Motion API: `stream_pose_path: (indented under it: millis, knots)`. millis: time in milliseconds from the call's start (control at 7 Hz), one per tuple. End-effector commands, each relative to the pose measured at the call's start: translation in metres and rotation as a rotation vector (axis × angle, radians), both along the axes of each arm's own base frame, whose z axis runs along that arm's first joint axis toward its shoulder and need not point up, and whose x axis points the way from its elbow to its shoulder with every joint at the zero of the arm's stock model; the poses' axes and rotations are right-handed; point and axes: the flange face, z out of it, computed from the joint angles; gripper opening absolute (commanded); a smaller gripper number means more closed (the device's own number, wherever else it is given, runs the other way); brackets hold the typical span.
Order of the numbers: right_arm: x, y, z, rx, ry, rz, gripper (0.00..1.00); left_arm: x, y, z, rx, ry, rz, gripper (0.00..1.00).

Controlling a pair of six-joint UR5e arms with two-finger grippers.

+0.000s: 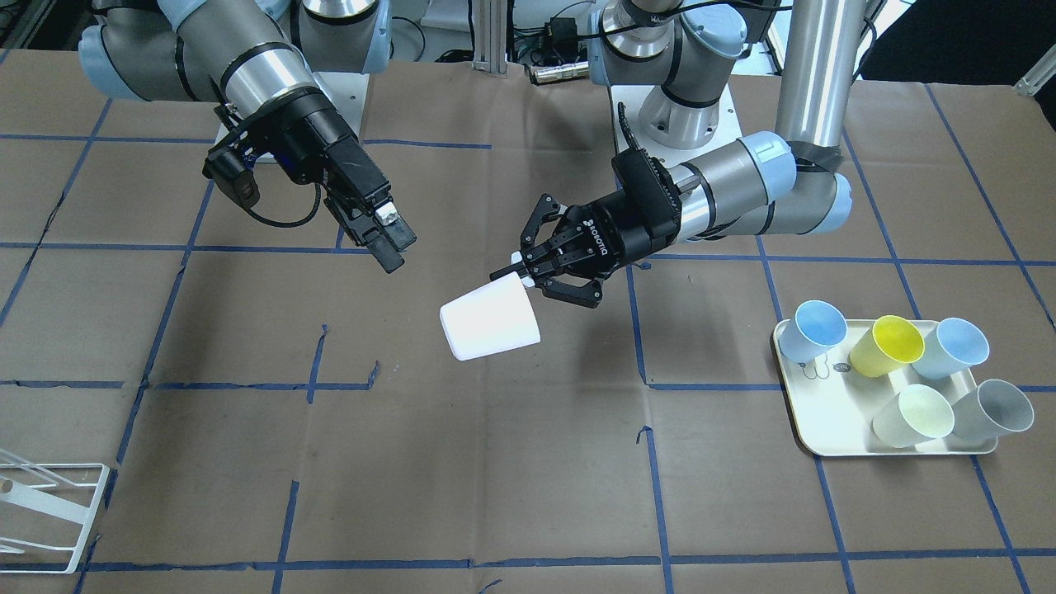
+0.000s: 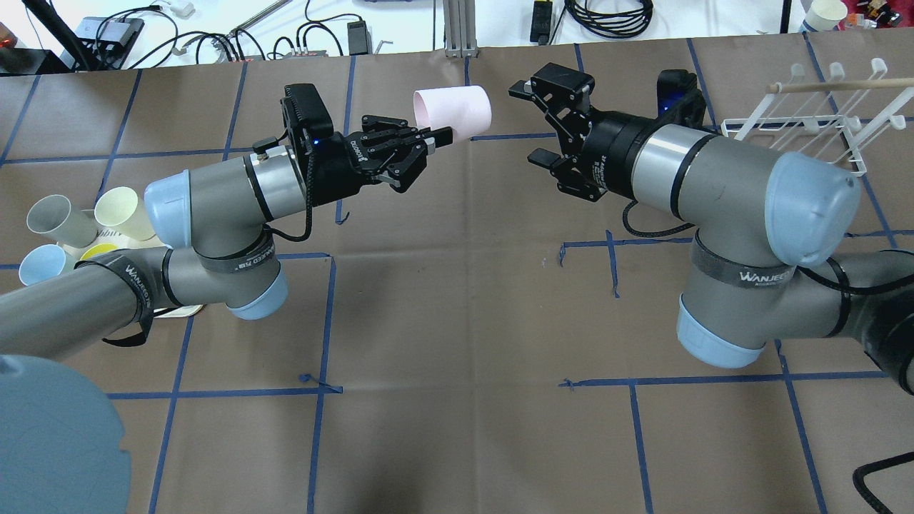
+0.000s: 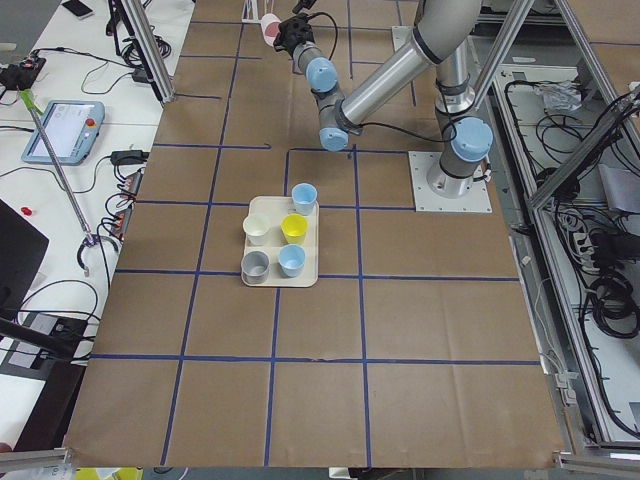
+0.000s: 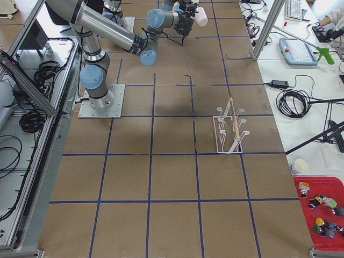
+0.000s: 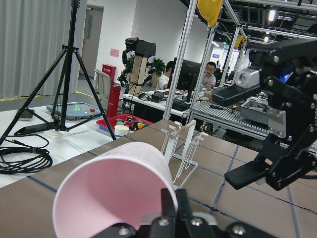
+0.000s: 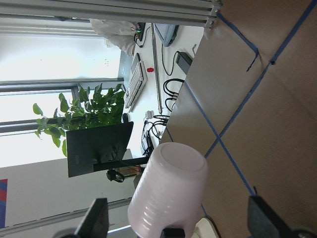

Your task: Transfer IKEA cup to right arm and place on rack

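Observation:
My left gripper (image 2: 439, 137) is shut on the rim of a pale pink IKEA cup (image 2: 453, 111) and holds it on its side above the table. The cup's base points at my right gripper (image 2: 532, 123), which is open and empty a short gap away. The front view shows the cup (image 1: 491, 322) in the left gripper (image 1: 516, 276), with the right gripper (image 1: 392, 247) up and to its left. In the right wrist view the cup (image 6: 168, 193) lies ahead between the spread fingers (image 6: 96, 220). The white wire rack (image 2: 807, 121) stands in front of the right arm.
A cream tray (image 1: 825, 429) with several coloured cups lies on the robot's left side. The rack (image 1: 49, 511) sits at the table's edge on the robot's right. Brown paper with blue tape lines covers the table (image 1: 495, 462).

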Motion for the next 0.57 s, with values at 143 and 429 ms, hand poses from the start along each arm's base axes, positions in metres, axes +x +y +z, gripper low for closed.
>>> stream_pose_path:
  millis: [143, 429]
  knots:
    - [0.006, 0.006, -0.029, -0.057, -0.093, -0.022, 1.0, -0.001, 0.0, 0.0, 0.021, 0.008, 0.002, 0.0]
    - [0.009, 0.0, -0.042, -0.028, -0.09, -0.02, 1.0, -0.001, 0.0, -0.001, 0.023, 0.009, 0.002, 0.0]
